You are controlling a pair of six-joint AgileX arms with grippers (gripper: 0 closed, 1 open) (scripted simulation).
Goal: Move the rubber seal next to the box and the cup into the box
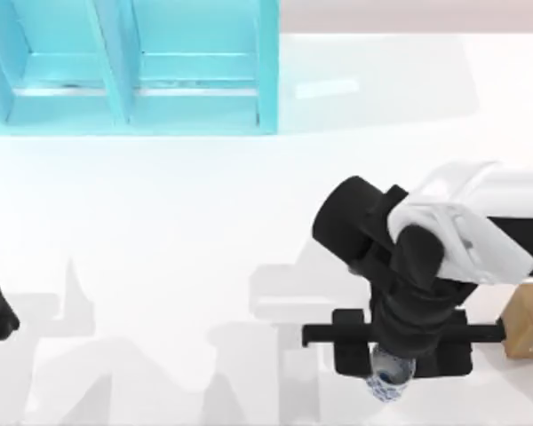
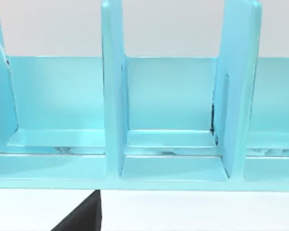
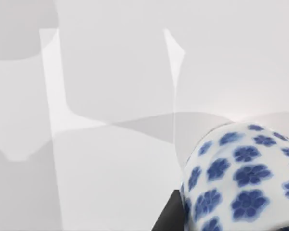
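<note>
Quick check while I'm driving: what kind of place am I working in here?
Likely a rendered tabletop test scene, not a real room: a plain white table, a turquoise divided box at its far edge, and a small white cup with blue flowers under the right gripper.

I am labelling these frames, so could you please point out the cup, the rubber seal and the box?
cup [image 3: 241, 178]: right wrist view, flowered outer wall.
rubber seal [image 1: 529, 324]: not visible in any view.
box [image 1: 268, 67]: top view, right side wall.
</note>
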